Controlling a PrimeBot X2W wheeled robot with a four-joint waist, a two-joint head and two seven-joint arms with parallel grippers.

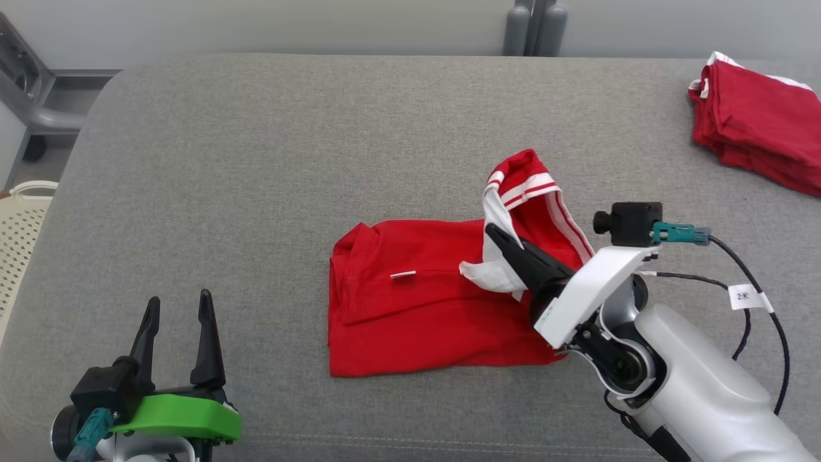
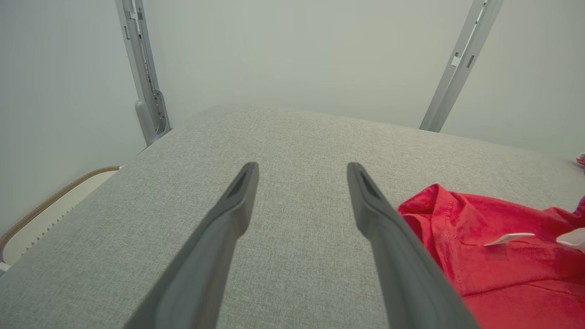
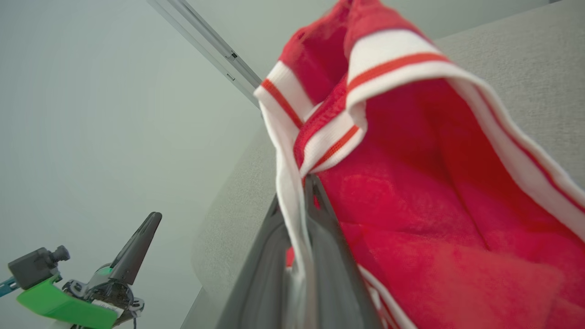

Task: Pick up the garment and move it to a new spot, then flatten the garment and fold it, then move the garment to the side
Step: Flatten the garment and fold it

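Right gripper (image 1: 495, 231) pinches the striped hem of the red garment (image 1: 410, 308), folding apparently unfinished, while left gripper (image 1: 179, 298) stands spread.

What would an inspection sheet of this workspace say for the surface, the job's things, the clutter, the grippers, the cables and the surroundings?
Surface: grey fabric surface, flat.
Job's things: red garment with white striped trim, partly folded near the middle, its right end lifted.
Clutter: stack of folded red garments at the far right corner.
Grippers: left gripper open over the near left, holding nothing; right gripper with jaws shut on the red garment's striped edge.
Cables: black cable with a white tag runs from the wrist camera beside the right forearm, apart from the garment.
Surroundings: pale basket beside the left edge; grey posts behind; plain wall.
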